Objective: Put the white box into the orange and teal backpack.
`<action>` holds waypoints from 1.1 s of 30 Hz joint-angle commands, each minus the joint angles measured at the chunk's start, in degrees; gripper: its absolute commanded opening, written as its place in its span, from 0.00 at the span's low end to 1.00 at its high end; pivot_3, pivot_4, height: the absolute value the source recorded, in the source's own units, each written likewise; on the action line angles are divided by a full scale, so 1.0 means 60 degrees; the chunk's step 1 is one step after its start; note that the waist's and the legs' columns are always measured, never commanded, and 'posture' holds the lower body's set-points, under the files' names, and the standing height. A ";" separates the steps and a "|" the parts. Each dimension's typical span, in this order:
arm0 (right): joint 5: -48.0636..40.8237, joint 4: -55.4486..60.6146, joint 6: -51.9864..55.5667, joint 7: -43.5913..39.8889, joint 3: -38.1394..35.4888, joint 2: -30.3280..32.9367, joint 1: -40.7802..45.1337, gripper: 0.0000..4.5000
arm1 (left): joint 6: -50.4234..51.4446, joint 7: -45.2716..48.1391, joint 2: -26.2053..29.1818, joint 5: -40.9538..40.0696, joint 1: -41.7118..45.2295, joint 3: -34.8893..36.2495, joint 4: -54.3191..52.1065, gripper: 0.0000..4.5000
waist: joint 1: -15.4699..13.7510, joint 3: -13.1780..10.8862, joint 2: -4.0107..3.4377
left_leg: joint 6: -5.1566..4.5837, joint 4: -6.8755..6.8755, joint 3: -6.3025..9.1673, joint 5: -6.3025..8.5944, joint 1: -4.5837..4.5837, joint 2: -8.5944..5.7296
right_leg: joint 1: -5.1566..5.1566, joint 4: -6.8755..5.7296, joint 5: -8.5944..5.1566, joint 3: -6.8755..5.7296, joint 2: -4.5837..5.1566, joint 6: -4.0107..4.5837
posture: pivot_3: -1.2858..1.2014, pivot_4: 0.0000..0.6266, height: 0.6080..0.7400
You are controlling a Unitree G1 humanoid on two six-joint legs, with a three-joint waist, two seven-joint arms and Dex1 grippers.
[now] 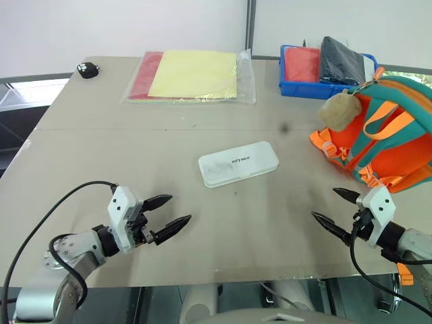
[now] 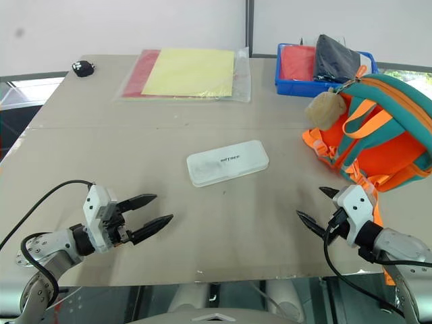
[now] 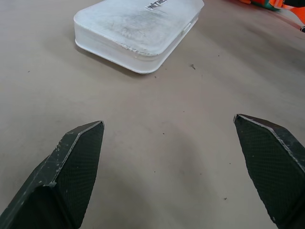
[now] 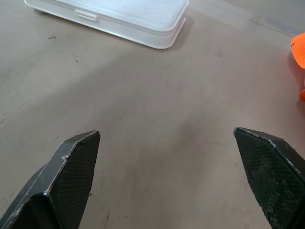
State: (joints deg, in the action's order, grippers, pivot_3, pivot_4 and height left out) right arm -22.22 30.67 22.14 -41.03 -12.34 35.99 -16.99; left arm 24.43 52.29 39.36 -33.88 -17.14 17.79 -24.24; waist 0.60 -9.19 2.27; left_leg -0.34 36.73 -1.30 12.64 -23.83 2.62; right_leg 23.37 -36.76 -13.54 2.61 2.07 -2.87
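The white box (image 1: 237, 163) lies flat near the middle of the table, small dark lettering on its lid; it also shows as the white box (image 3: 138, 31) and the white box (image 4: 114, 16) in the wrist views. The orange and teal backpack (image 1: 388, 131) rests at the table's right side with a beige fuzzy charm (image 1: 339, 109) hanging toward the box. My left gripper (image 1: 174, 212) hovers open near the front left, pointing at the box. Open too, my right gripper (image 1: 331, 209) hovers at the front right, just in front of the backpack. Both hold nothing.
A clear sleeve with yellow and red sheets (image 1: 192, 75) lies at the back. A blue tray (image 1: 291, 84) with red and black items stands at the back right, behind the backpack. A small black object (image 1: 87, 69) sits at the back left corner.
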 commanded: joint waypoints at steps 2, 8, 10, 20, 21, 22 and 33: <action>0.0861 0.0050 0.0159 0.1275 0.0660 -0.0519 0.1217 0.99 | 0.0540 -0.1650 -0.0713 -0.0430 0.0769 0.0232 -0.0607 0.99 | 0.0012 0.0000 0.0000 | 0.0000 0.0000 0.0000 0.0000 0.0001 0.0001 | 0.0000 0.0000 0.0000 0.0001 -0.0001 0.0000 | 0.52 0.24 1.00; 0.1012 -0.0951 0.1724 0.2703 0.1874 -0.2130 0.3935 0.69 | 0.1893 -0.4595 -0.2387 -0.1131 0.2108 0.0306 -0.0866 0.82 | 0.0029 0.0010 0.0012 | -0.0002 0.0061 0.0020 -0.0002 0.0022 0.0014 | -0.0032 -0.0017 0.0017 0.0000 -0.0026 0.0000 | 0.52 0.24 1.00; 0.1406 -0.1599 0.2019 0.3400 0.2133 -0.2676 0.4866 0.49 | 0.2010 -0.5215 -0.2586 -0.0601 0.2351 -0.0085 -0.0894 0.62 | 0.0024 0.0009 0.0012 | -0.0001 0.0061 0.0019 -0.0002 0.0010 0.0007 | -0.0028 -0.0017 0.0019 0.0002 -0.0022 0.0003 | 0.52 0.24 1.00; 0.3284 -0.5927 0.1701 0.4598 0.3435 -0.3898 0.7893 0.00 | 0.3161 -0.7359 -0.3294 0.1105 0.3876 -0.1754 0.0109 0.03 | 0.0032 0.0007 0.0008 | 0.0001 0.0019 0.0027 -0.0002 -0.0008 -0.0021 | -0.0008 -0.0013 0.0041 0.0006 -0.0020 -0.0036 | 0.52 0.24 1.00; 0.3209 -0.6226 0.1676 0.4160 0.3633 -0.3928 0.8023 0.00 | 0.3204 -0.7264 -0.3191 0.1298 0.3970 -0.2002 0.0272 0.03 | 0.0044 0.0006 0.0007 | 0.0001 0.0017 0.0027 -0.0002 -0.0007 -0.0021 | -0.0008 -0.0014 0.0042 0.0006 -0.0022 -0.0036 | 0.52 0.24 1.00; 0.3128 -0.6288 0.1586 0.3794 0.3748 -0.3914 0.8037 0.00 | 0.3212 -0.7144 -0.3117 0.1406 0.4031 -0.2150 0.0389 0.03 | 0.0050 0.0006 0.0007 | 0.0001 0.0014 0.0029 -0.0002 -0.0004 -0.0021 | -0.0007 -0.0016 0.0042 0.0006 -0.0025 -0.0035 | 0.52 0.24 1.00; 0.2010 -0.1972 0.3246 0.1789 0.4102 -0.2510 0.5205 0.00 | 0.3086 -0.5094 -0.1963 0.1324 0.3674 -0.2490 0.0230 0.03 | 0.0038 0.0008 0.0003 | 0.0001 -0.0005 0.0035 -0.0001 -0.0002 -0.0019 | -0.0006 -0.0015 0.0037 -0.0001 -0.0017 -0.0033 | 0.52 0.24 1.00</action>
State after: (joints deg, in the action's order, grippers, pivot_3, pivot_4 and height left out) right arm -8.83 14.70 40.11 -29.15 11.19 20.92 15.16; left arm 42.83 18.80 27.61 -24.35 5.69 4.31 -20.09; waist 0.83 -9.15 2.28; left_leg -0.34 36.64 -1.12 12.63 -23.80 2.50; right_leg 23.33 -36.83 -13.32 2.63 1.98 -3.07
